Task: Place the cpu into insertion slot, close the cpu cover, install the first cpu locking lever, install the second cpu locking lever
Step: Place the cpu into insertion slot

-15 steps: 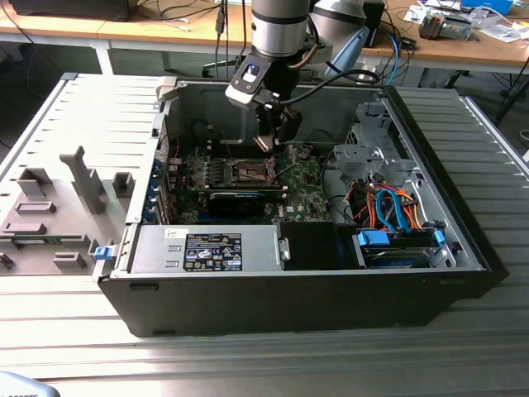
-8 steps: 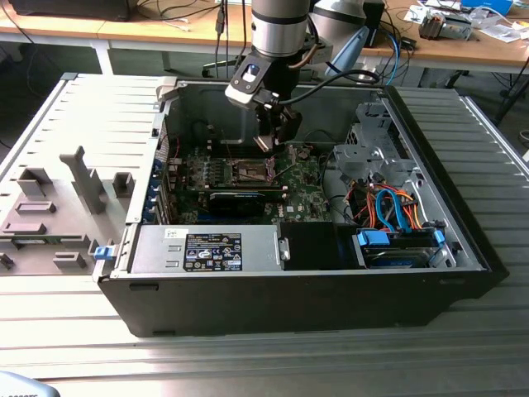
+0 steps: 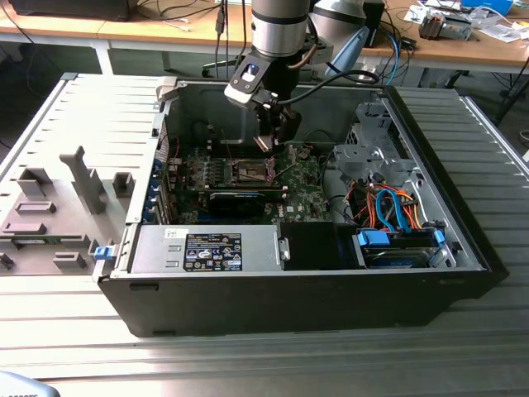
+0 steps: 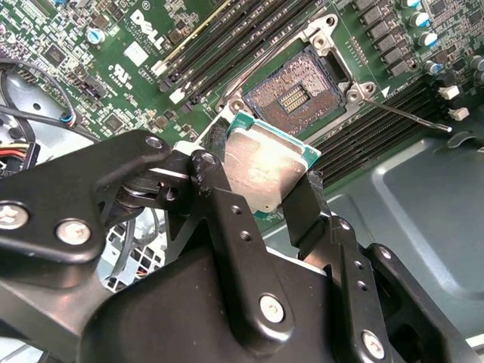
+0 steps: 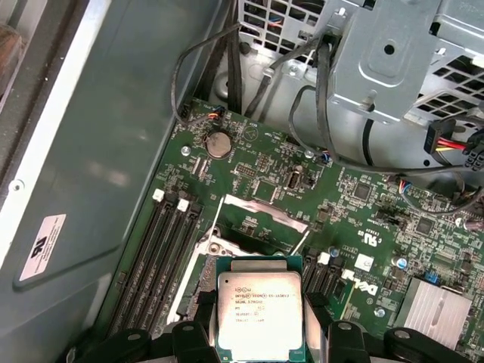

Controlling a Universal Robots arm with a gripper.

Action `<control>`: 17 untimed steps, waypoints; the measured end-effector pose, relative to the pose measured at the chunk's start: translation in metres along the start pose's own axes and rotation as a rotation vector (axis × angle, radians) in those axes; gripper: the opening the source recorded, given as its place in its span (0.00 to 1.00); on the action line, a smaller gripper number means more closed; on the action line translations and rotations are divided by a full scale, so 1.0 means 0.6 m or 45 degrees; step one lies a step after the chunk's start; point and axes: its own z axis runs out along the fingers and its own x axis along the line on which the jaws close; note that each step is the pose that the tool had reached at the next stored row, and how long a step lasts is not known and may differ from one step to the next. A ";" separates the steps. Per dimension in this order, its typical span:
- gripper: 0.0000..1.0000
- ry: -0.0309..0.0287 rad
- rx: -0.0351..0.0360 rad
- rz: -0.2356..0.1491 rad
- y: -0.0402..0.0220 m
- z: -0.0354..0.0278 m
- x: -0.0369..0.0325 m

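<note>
Closest to the lens in both wrist views are the gripper's 2 black, bolted metal fingers, clamped on opposite edges of the cpu. The chip is a flat square with a dull, brushed silver lid on a green rim, and it is held in the air, tilted, touching nothing but the fingers.

Just beyond it on the green board lies the insertion slot, a square black socket with a fine, grainy bed of contacts and a silver rim. The cpu cover, a thin silver frame, looks raised at the slot's far side. A thin wire lever stands swung clear beside the long black memory slots.

In the exterior view the gripper hangs inside the open computer case, just above the slot and over the back of the board.

By my reading this is step 1 of 4: the chip is carried but not seated, and the cover and both levers are undone. Seating it calls for levelling the chip, squaring its edges to the socket, and setting it down gently, since the contact bed looks delicate.
</note>
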 end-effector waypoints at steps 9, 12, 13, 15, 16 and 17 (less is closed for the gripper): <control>0.55 -0.0007 0.0003 0.023 0.000 0.000 0.000; 0.55 -0.0010 0.0004 0.030 0.000 0.000 0.000; 0.55 -0.0010 0.0003 0.033 0.000 0.000 0.000; 0.55 -0.0012 0.0004 0.038 0.000 0.000 0.000; 0.55 -0.0012 0.0005 0.041 0.000 0.000 0.000; 0.55 -0.0013 0.0005 0.043 0.000 0.000 0.000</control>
